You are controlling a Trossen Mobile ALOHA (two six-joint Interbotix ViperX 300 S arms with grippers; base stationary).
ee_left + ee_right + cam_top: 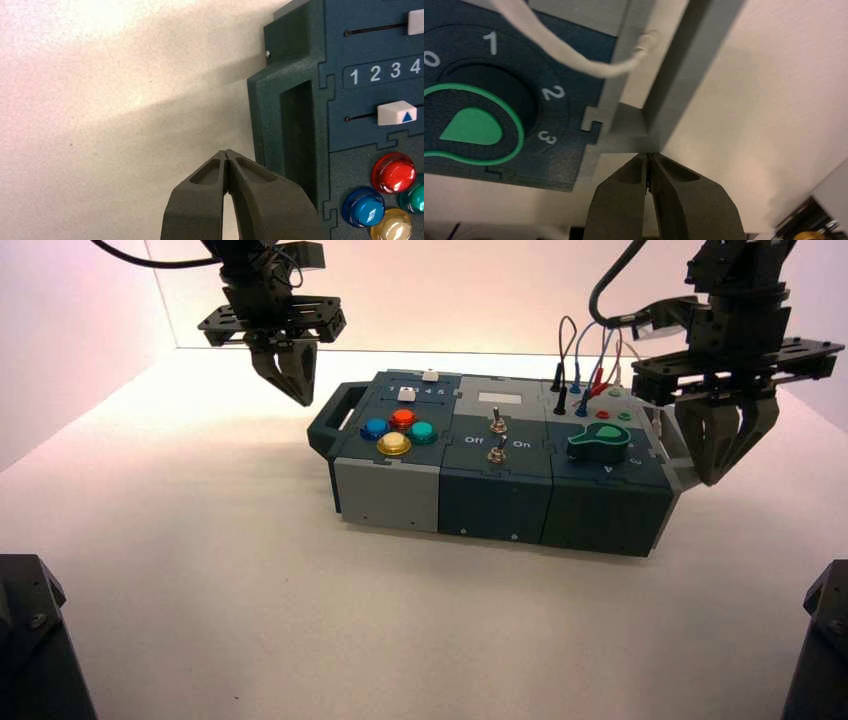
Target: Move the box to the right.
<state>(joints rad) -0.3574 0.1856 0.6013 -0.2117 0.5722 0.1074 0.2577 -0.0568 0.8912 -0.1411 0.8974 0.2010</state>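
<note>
Both grippers pinched closed, the left gripper (291, 383) hovers off the box (495, 475) by its left handle (335, 412) and the right gripper (727, 452) by its right end, so next looks like a rightward shove.

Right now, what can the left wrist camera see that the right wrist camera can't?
Only the left wrist view shows the box's dark end handle, two white sliders beside the numbers 1 2 3 4, and the red, blue, green and yellow buttons. Only the right wrist view shows the green knob, its dial numbers, a white wire and the grey end handle. Both show a shut tool, left and right, next to one end of the box above the white table.
</note>
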